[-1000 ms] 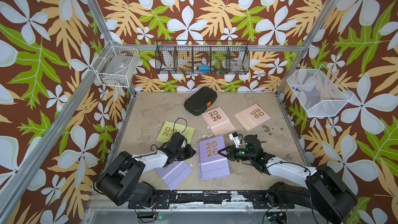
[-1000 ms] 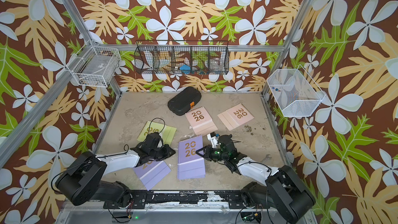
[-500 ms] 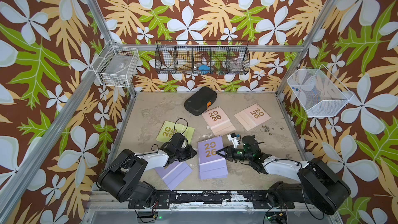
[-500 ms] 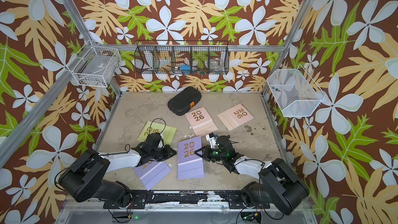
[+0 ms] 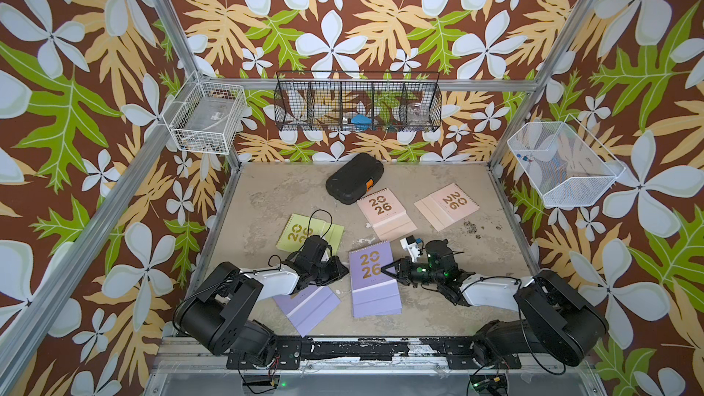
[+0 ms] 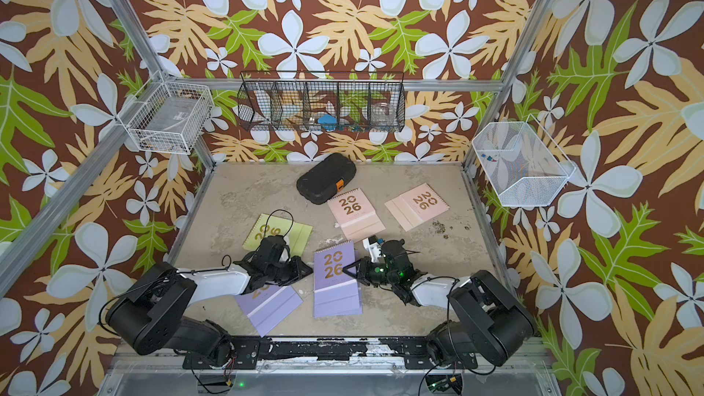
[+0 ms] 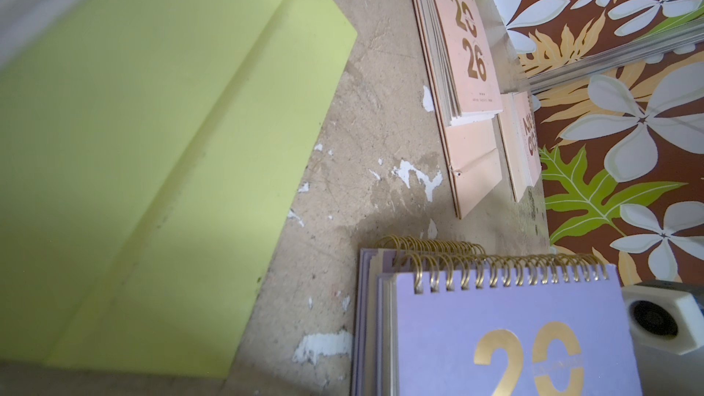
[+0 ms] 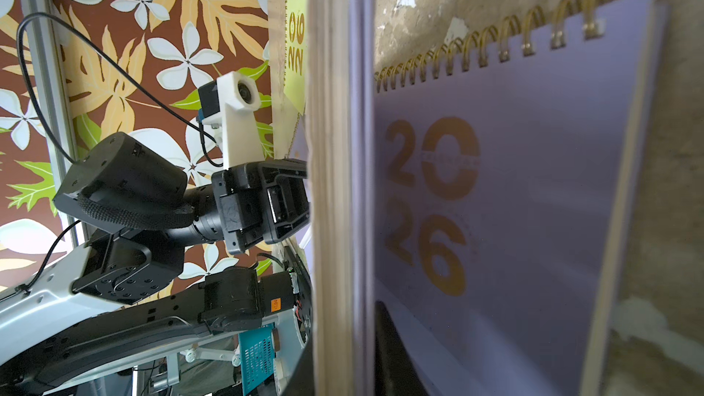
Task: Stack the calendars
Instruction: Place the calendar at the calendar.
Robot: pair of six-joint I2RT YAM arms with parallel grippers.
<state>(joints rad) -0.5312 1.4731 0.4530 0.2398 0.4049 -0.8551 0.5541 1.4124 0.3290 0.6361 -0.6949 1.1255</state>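
The top lilac calendar [image 5: 375,291] looks light, stiff and slippery; take its side edge, where the right gripper [image 5: 383,269] pinches it; the left gripper [image 5: 342,272] sits part open beside it.

lilac stack [image 5: 375,291]: two lilac calendars, one on the other, the lower flat, the top one tilted with its right edge held up, gold "2026" up, spirals to the rear, front centre | third lilac calendar [image 5: 316,306]: flat, just left of it, partly hidden | lime green calendar [image 5: 295,231]: flat, behind that | pale pink calendar [image 5: 384,209]: flat, mid-rear | second pale pink calendar [image 5: 445,205]: flat, beside it, turned askew
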